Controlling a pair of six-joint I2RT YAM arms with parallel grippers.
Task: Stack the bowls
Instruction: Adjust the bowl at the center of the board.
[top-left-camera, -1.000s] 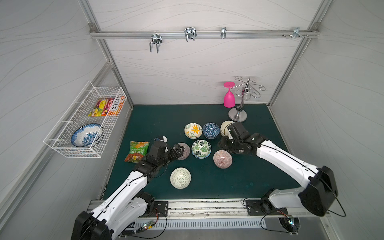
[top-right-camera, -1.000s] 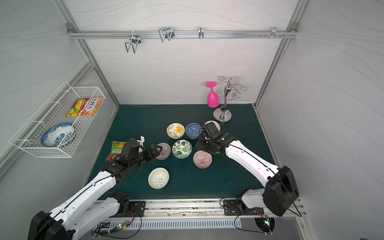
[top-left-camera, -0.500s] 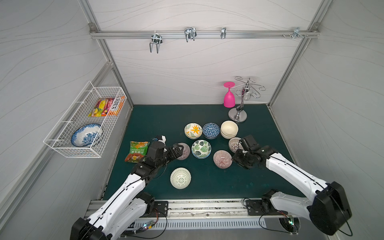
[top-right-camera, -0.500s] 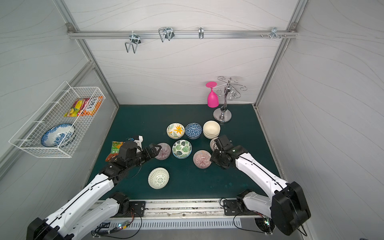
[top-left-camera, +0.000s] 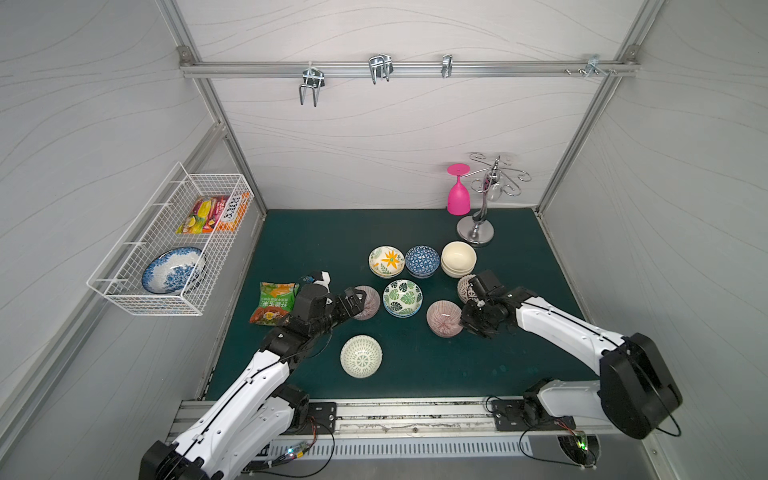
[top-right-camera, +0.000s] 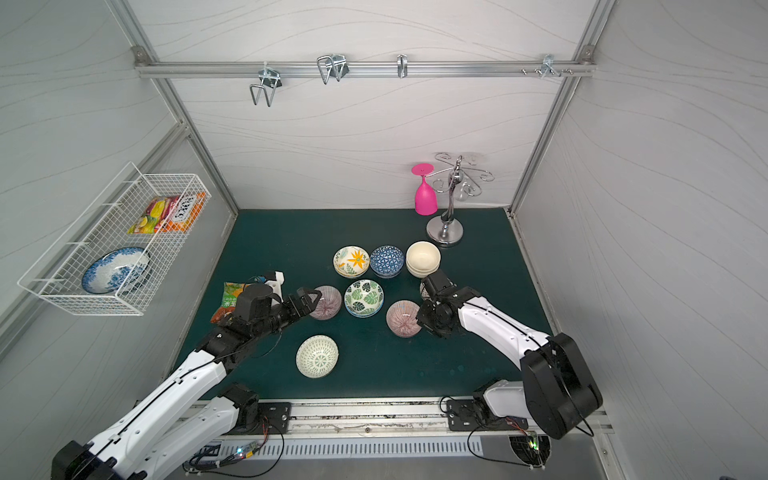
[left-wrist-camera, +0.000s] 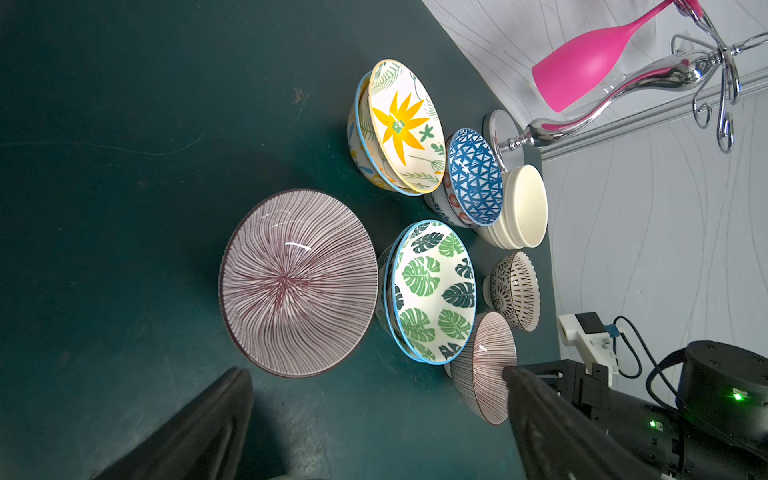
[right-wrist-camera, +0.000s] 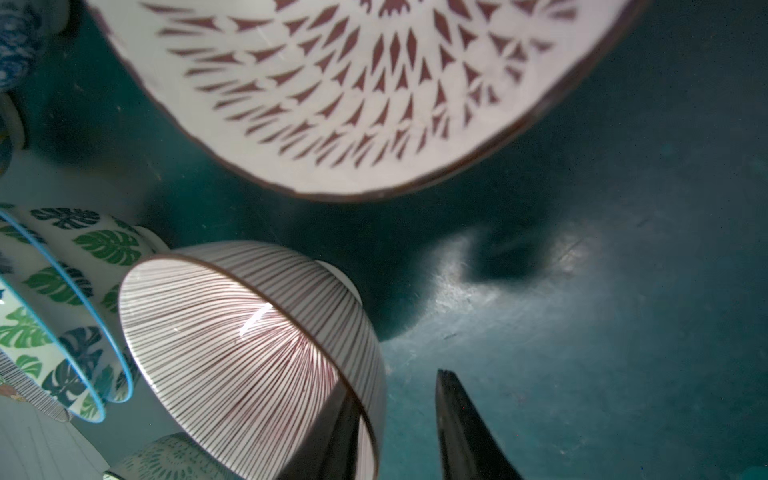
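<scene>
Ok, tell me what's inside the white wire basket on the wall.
Inside the wire basket lie a blue-and-white floral dish and colourful snack packets behind it. Anything beneath them is covered.

Pink goblet, snack packet, wire basket

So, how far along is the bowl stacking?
Done: orange-flower stack, blue-triangle stack, cream stack, green-leaf stack. In hand: right gripper straddles right striped bowl's rim; open left gripper faces left striped bowl. Left: those, plus brown lattice bowl, green lattice bowl.
</scene>
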